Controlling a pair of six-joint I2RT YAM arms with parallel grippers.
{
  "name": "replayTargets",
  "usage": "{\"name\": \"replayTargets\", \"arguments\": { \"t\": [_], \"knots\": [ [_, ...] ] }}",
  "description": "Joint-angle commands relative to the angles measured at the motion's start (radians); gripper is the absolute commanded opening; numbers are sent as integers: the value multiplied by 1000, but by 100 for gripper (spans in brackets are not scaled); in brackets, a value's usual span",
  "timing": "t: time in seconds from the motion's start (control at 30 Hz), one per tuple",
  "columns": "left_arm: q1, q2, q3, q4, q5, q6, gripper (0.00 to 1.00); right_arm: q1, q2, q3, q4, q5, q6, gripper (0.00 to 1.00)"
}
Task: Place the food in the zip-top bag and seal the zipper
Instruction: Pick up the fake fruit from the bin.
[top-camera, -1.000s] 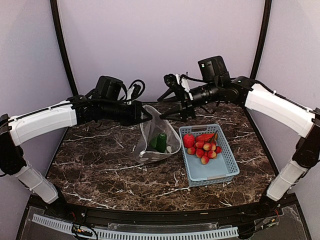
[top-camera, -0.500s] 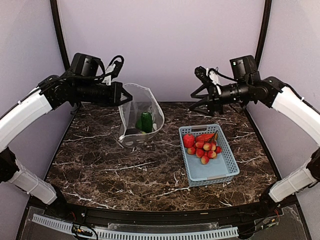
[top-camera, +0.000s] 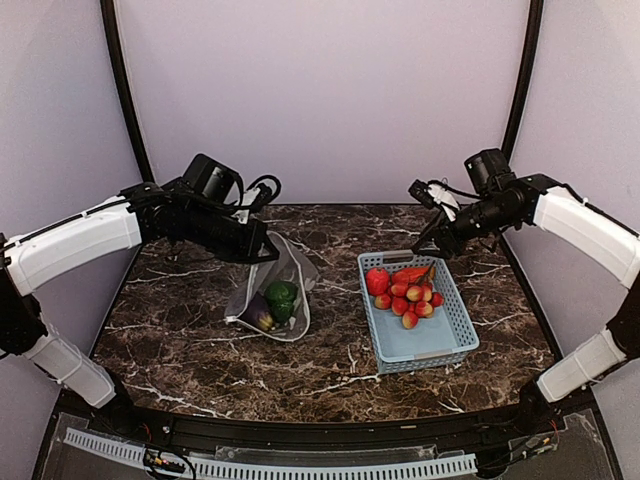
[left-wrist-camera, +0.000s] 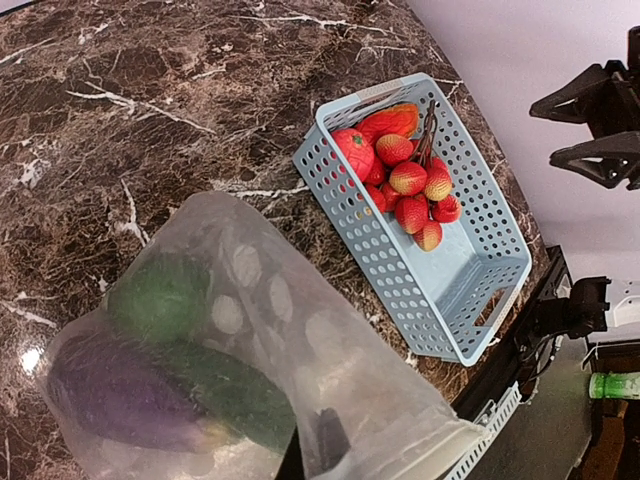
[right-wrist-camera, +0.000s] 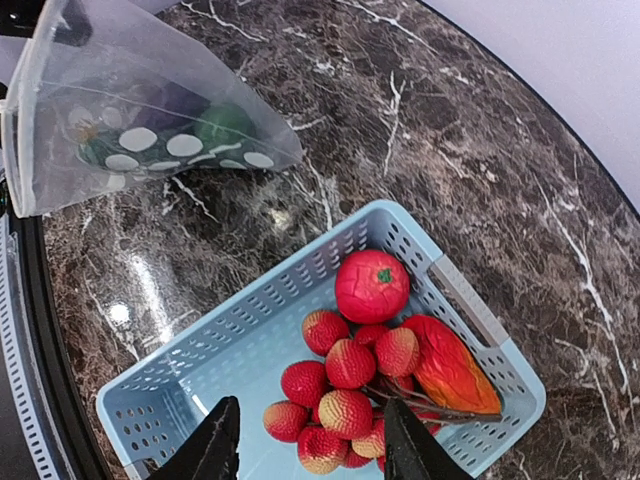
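The zip-top bag (top-camera: 285, 272) lies slanted on the marble, its mouth end lifted by my left gripper (top-camera: 262, 247), which is shut on that edge. Inside it are the purple eggplant (top-camera: 258, 314) and the green cucumber (top-camera: 282, 298). In the left wrist view the dotted bag (left-wrist-camera: 330, 330) fills the foreground, with one dark finger (left-wrist-camera: 332, 440) showing through the plastic and the whitish zipper strip (left-wrist-camera: 455, 440) at the mouth. My right gripper (top-camera: 433, 238) is open and empty above the red and red-yellow fruits (right-wrist-camera: 350, 365). No slider shows.
The light-blue slotted basket (top-camera: 425, 362) stands right of the bag, with the fruits piled at its far end and its near half bare (right-wrist-camera: 240, 370). An orange-red pointed piece (right-wrist-camera: 450, 370) and a red round piece (right-wrist-camera: 372, 285) lie among them.
My left arm has lowered the bag's mouth end a little, and the bag now lies slanted. My right gripper has drawn back to the right and sits above the basket's far end.
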Motion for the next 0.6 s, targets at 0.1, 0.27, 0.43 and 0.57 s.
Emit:
{"name": "replayTargets", "arguments": {
  "t": [0.1,0.27,0.43,0.57],
  "knots": [
    [-4,-29,-28,36,16,0,1,-83,39,-79,-3,52,116,47],
    [-4,-39,-40,45,11,0,1,-163,102,-84,-49,-23,173,49],
    [-4,-49,-54,60,2,-2,1,-182,152,-67,-100,-51,206,57],
    [-4,-58,-73,77,0,-8,1,-182,178,-59,-102,-11,238,64]
  ]
}}
